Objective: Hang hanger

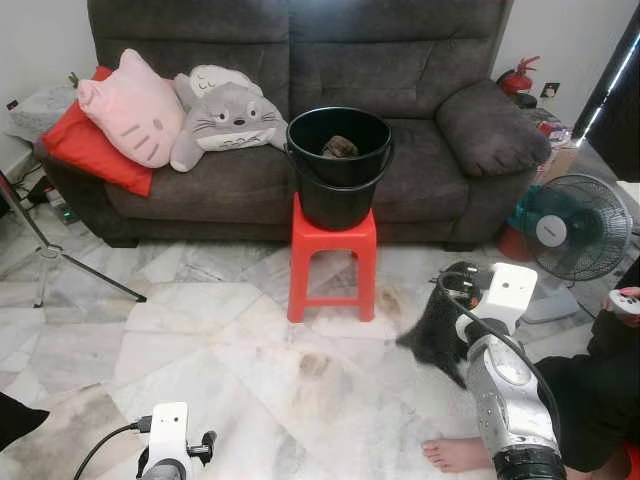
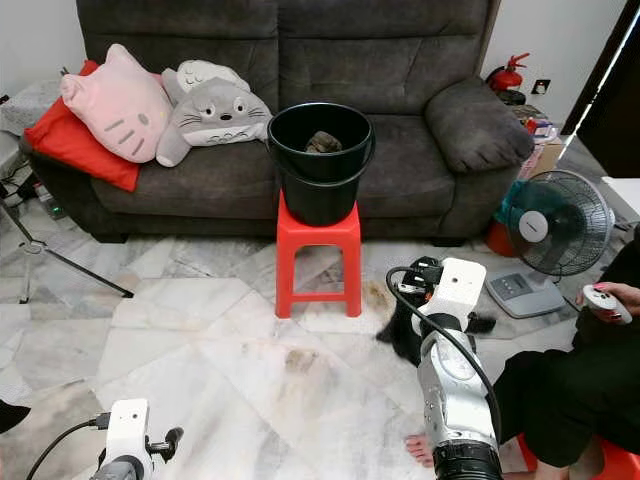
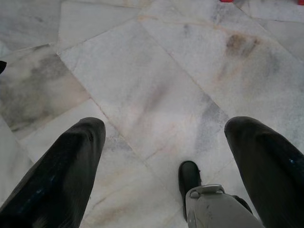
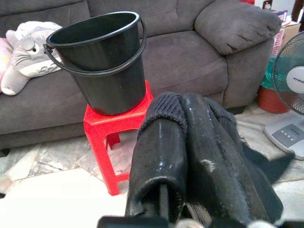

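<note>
No hanger is in sight. My right gripper [image 4: 183, 121] is shut on a dark knitted cloth [image 4: 164, 104] that drapes over its fingers and hangs low above the floor [image 1: 432, 335], to the right of the red stool [image 1: 333, 255]. A black bucket [image 1: 340, 165] stands on that stool in front of the sofa, with a small dark item [image 1: 340, 147] inside. My left gripper [image 3: 166, 126] hangs open well above the marble floor at the lower left, holding nothing.
A grey sofa [image 1: 420, 70] with a red cushion and plush toys [image 1: 225, 115] runs along the back. A standing fan [image 1: 565, 230] is on the right, a tripod leg [image 1: 60, 255] on the left. A person sits at the right with a bare foot [image 1: 455, 453] beside my right arm.
</note>
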